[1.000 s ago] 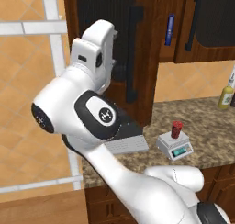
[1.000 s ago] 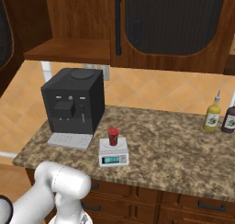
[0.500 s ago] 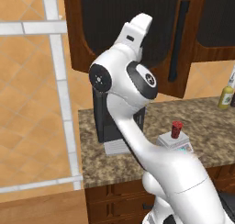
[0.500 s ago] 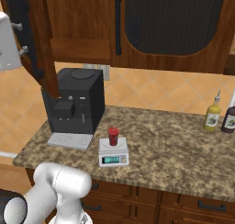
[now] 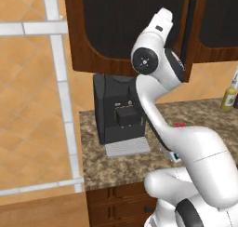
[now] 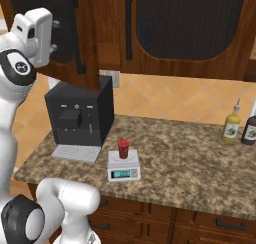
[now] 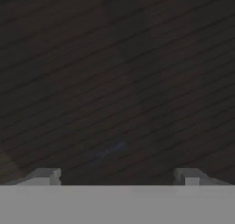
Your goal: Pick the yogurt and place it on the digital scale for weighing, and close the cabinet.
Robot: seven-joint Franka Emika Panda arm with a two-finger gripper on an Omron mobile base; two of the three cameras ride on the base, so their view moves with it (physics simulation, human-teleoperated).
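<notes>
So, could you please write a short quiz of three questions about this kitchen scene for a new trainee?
1. True or false: the small red yogurt cup stands on the flat top plate of the low light-grey square digital scale.
2. In the right base view, what stands on the speckled stone counter just left of the scale? A) a toaster B) a black box-shaped coffee machine C) a kettle
3. In the right base view, which door of the dark reddish-brown wooden wall cabinet is swung open: left or right?

Key: 1 true; 2 B; 3 left.
</notes>
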